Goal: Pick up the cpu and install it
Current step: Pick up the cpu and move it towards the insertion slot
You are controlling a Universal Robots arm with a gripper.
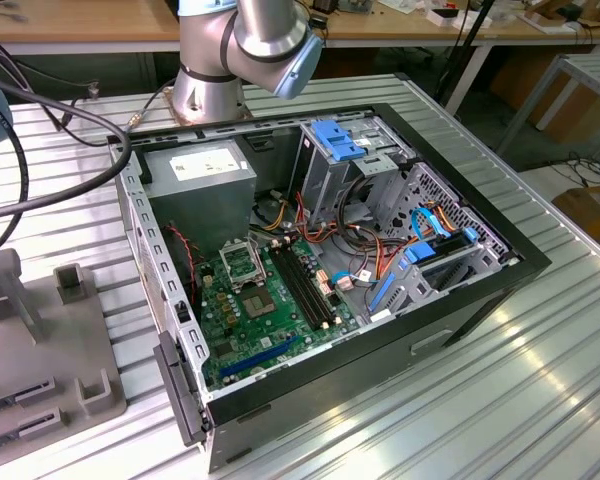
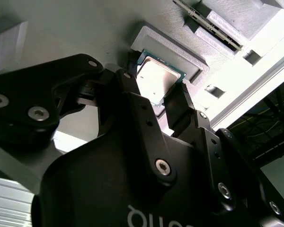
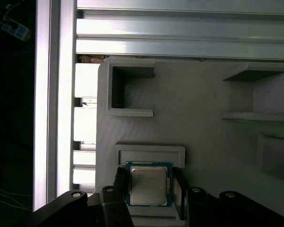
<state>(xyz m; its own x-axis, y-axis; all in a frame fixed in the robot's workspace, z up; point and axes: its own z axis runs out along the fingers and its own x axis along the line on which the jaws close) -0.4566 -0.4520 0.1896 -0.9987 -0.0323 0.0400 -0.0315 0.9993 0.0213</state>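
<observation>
A ribbed aluminium table [image 1: 480, 400] fills the workspace, with wooden benches behind it. In both wrist views the cpu [image 3: 149, 185] [image 2: 156, 82] lies flat, its silvery top up, in a shallow seat on a grey moulded tray [image 3: 194, 123]. A raised grey ledge [image 3: 149, 153] borders one edge of the chip. The gripper [image 3: 149, 182] [image 2: 154, 90] is down over the chip with its black fingers [image 3: 120, 182] pressed against two opposite edges, so it is closed on the cpu while the chip rests in its seat. In the second wrist view one finger [image 2: 177, 101] overlaps a corner of the chip. Elsewhere the tray carries square open pockets [image 3: 128, 90], and the table's aluminium rails [image 3: 180, 42] run past its edge. In the exterior view the grey tray [image 1: 90, 340] sits at the exterior view's left on the table. Just beside it, towards the exterior view's right, an opened computer case [image 1: 520, 265] lies on its side. Inside are a green motherboard [image 1: 270, 310] and a black-framed square socket [image 1: 242, 265]. The arm [image 1: 250, 40] has its base behind the case.
</observation>
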